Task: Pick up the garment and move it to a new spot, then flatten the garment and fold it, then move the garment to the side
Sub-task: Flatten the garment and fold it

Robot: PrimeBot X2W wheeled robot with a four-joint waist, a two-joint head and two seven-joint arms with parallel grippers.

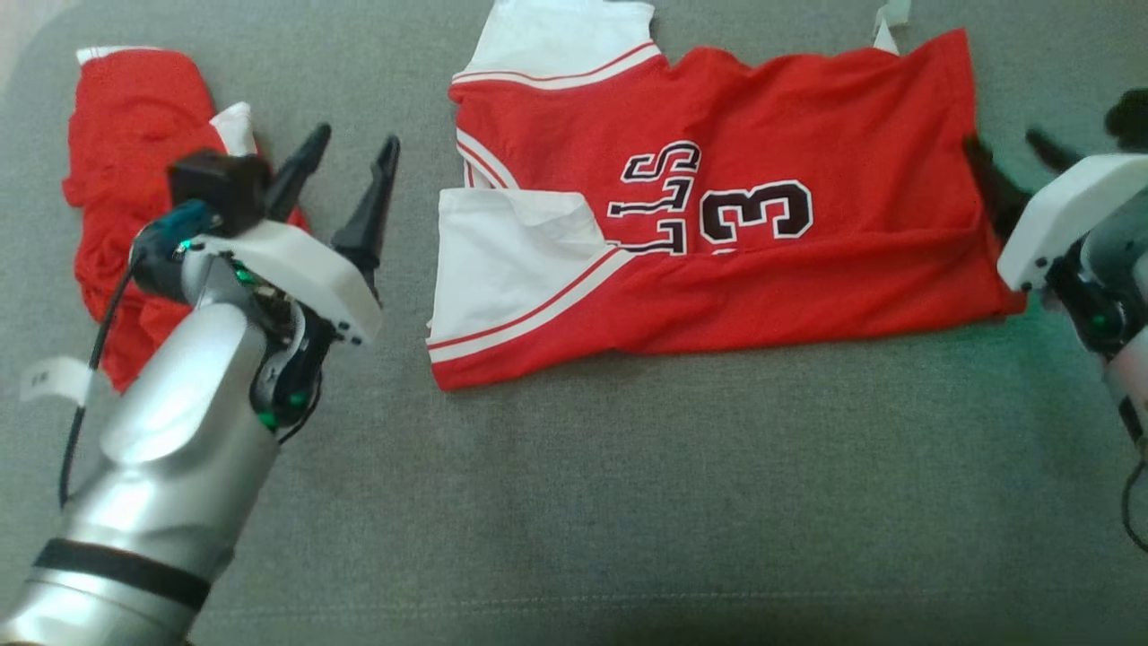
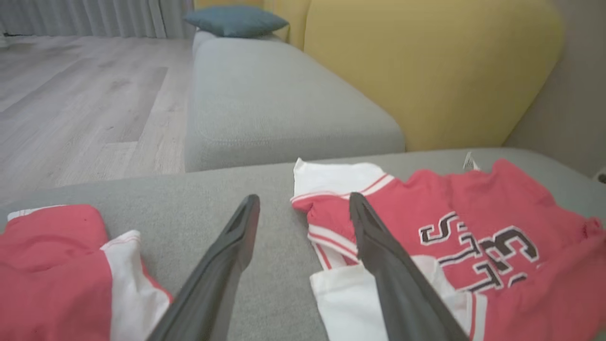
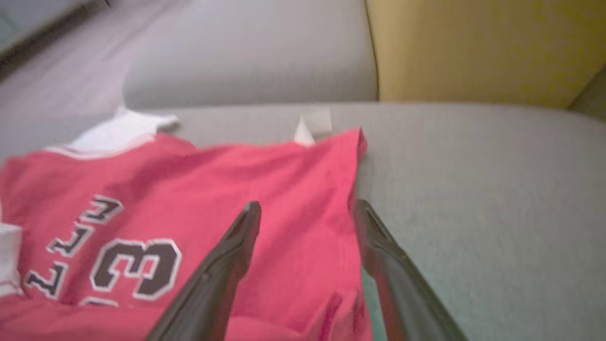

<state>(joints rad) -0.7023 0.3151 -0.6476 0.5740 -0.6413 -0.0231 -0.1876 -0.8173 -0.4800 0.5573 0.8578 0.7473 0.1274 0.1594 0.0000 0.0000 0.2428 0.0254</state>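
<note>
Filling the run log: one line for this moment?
jersey: folded, on cushion | left gripper: open, empty, beside jersey's left end | right gripper: open, empty, at jersey's right edge | second garment: crumpled, far left

The red jersey [image 1: 807, 117] bears black, white-edged lettering — a large "3" beside the letters "LLS".

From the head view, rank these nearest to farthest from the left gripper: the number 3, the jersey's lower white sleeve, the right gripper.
1. lower white sleeve, just to the right of the left gripper.
2. number 3, in the middle of the jersey.
3. right gripper, at the jersey's far right edge.
</note>
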